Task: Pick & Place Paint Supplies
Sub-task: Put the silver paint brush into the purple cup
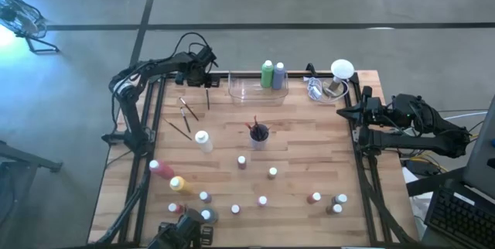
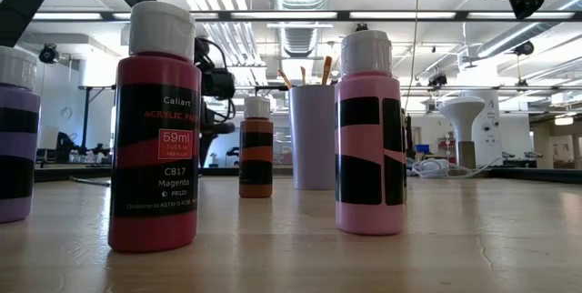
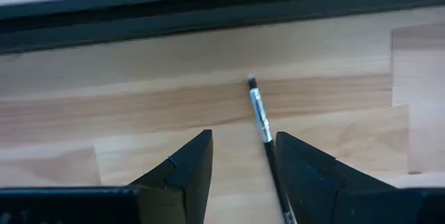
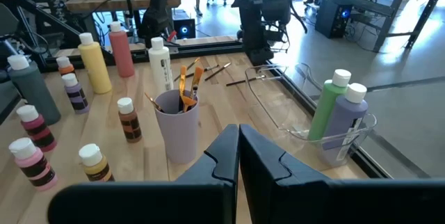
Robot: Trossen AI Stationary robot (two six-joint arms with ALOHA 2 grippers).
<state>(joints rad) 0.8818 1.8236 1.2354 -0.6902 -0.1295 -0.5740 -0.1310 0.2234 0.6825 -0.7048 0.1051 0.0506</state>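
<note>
One thin dark-handled paintbrush with a silver ferrule [image 3: 259,116] lies flat on the wooden surface [image 3: 104,113] at its far left. The left gripper [image 3: 243,161] hovers over it, fingers parted with the brush between them, nearer one finger. The right gripper [image 4: 238,147] waits closed at the right edge.

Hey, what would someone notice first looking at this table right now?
Small paint bottles dot the near half of the wooden table. A cup of brushes stands mid-table, and a clear bin at the far edge holds two tall bottles. The left gripper hovers open around a paintbrush.
</note>
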